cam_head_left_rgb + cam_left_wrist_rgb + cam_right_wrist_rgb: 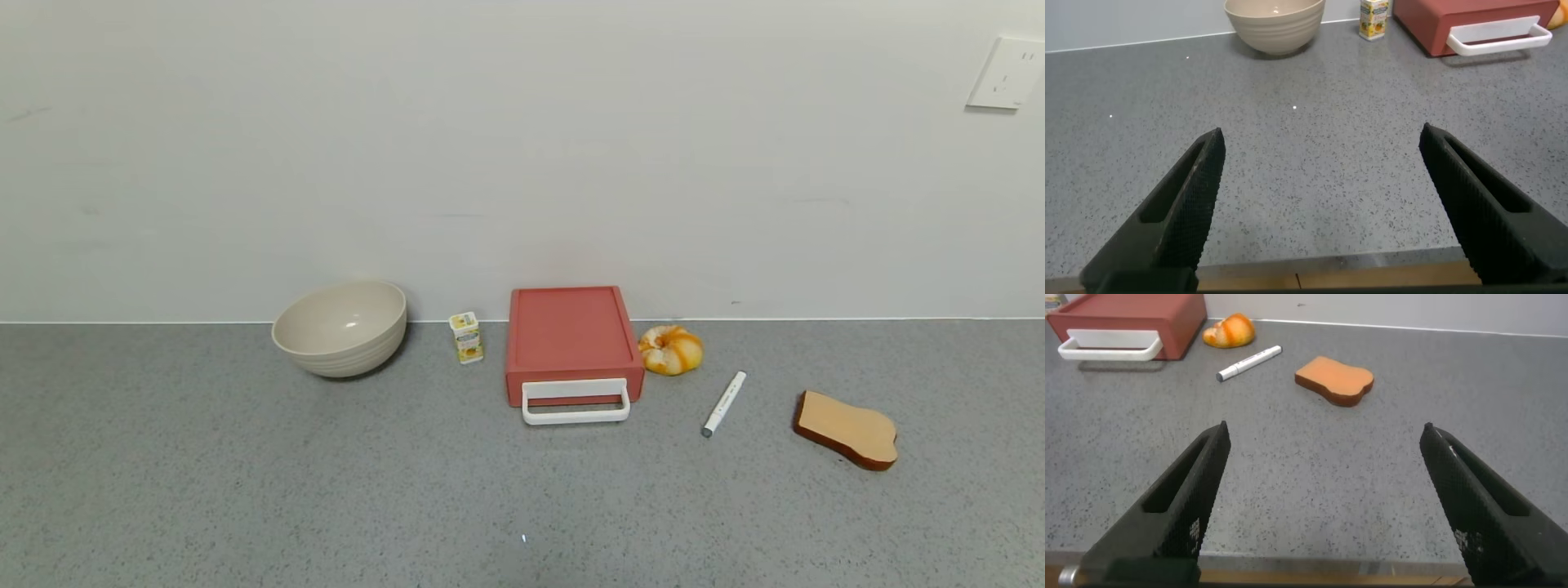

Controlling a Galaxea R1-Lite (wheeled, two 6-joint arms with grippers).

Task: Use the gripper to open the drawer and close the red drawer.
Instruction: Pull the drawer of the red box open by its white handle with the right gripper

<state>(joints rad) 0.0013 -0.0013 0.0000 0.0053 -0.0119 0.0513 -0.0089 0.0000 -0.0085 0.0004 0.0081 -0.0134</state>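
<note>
The red drawer box [571, 335] stands against the back wall at the centre, shut, its white loop handle [575, 403] facing me. It also shows in the left wrist view [1470, 16] and the right wrist view [1135, 318]. Neither arm shows in the head view. My left gripper [1321, 139] is open and empty over the counter's front edge, far from the drawer. My right gripper [1325, 433] is open and empty, also at the front edge.
A beige bowl [340, 328] and a small yellow carton [466, 337] stand left of the drawer. A bread roll [670, 349], a white marker [724, 403] and a toast slice [847, 429] lie to its right. A wall socket [1006, 73] is at the upper right.
</note>
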